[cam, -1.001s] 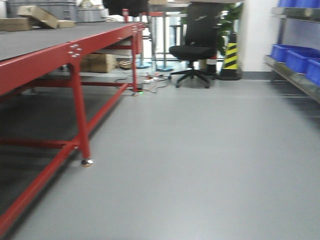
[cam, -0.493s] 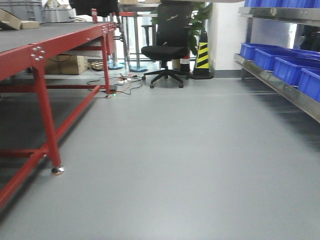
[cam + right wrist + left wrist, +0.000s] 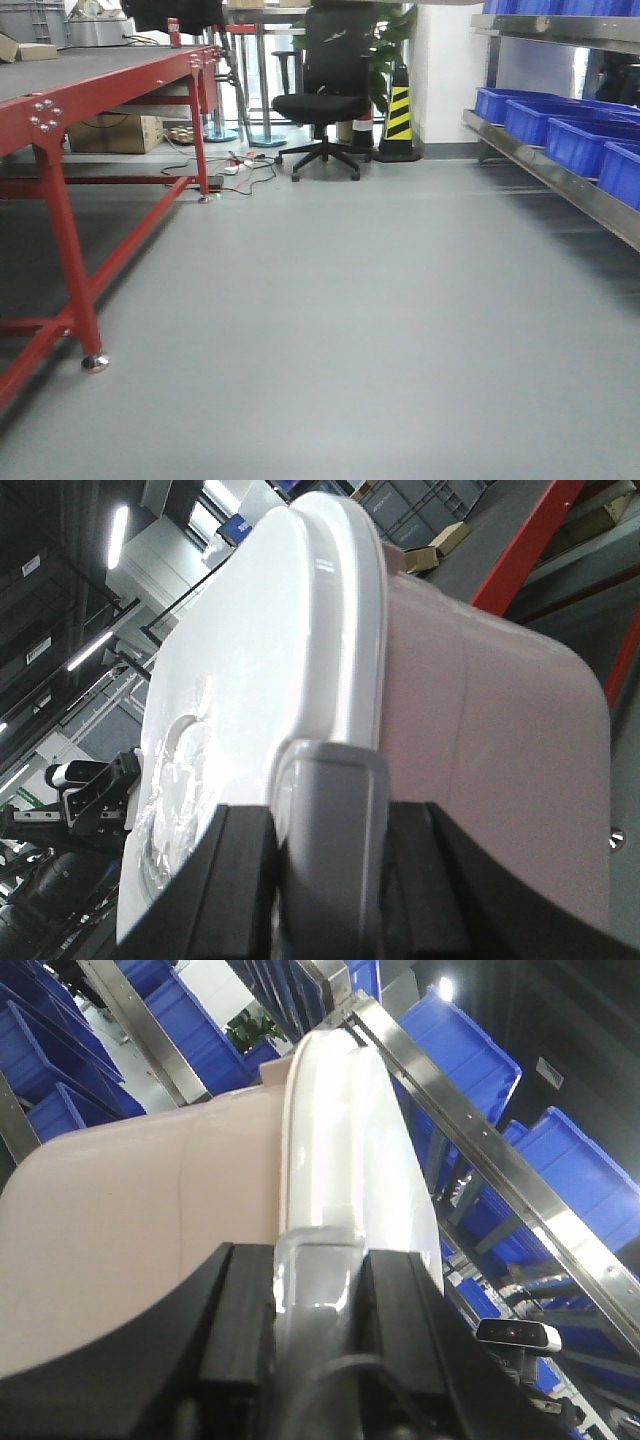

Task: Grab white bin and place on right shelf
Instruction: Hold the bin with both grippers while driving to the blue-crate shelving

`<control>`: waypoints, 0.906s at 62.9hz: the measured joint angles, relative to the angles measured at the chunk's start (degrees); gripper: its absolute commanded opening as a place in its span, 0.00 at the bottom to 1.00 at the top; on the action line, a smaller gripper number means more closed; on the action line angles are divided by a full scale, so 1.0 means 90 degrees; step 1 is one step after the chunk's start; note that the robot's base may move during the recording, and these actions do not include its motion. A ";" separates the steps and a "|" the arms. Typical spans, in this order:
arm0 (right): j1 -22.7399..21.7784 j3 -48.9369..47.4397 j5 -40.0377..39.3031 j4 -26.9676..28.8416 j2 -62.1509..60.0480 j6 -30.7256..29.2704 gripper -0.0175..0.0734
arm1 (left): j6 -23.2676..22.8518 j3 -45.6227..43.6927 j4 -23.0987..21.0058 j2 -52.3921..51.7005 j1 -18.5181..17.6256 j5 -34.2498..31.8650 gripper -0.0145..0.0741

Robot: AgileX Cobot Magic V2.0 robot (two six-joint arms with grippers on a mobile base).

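Grey floor (image 3: 360, 330) fills the front view; the red-framed table (image 3: 60, 190) runs along its left edge; the right shelf (image 3: 560, 185) runs along its right edge, carrying blue bins (image 3: 560, 125); the white bin (image 3: 130, 1230), its lid (image 3: 240, 680) on, shows in the 2 wrist views and as a pale sliver at the front view's top edge, not on the shelf; the left gripper (image 3: 318, 1290) and right gripper (image 3: 330, 820) each clench the lid's rim.

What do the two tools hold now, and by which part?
Both hold the white bin. The left tool and the right tool each grip its lid rim, at opposite sides.
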 measured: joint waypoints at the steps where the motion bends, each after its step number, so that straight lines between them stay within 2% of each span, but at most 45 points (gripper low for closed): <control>1: 0.0000 0.0000 0.0000 0.0000 0.0000 0.0000 0.40 | 0.0000 0.0000 0.0000 0.0000 0.0000 0.0000 0.02; 57: 0.0000 0.0000 0.0000 0.0000 0.0000 0.0000 0.40 | 0.0000 0.0000 0.0000 0.0000 0.0000 0.0000 0.02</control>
